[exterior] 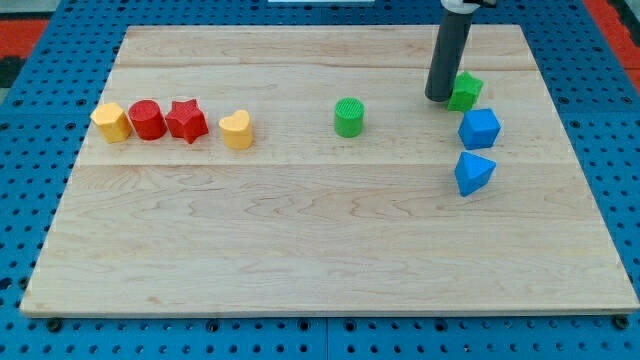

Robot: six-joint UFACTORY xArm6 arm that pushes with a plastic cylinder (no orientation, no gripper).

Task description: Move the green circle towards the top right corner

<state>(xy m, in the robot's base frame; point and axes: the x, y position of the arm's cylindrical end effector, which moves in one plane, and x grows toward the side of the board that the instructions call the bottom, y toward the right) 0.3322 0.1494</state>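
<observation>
Green circle (349, 117) lies well left of my tip (439, 98)

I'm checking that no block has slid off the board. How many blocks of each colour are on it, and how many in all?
Yellow: 2, a yellow hexagonal block and a yellow heart block.
Red: 2, a red cylinder block and a red star block.
Green: 2, the green circle block and a green star block beside my tip.
Blue: 2, a blue cube block and a blue wedge block.
Total: 8.
</observation>
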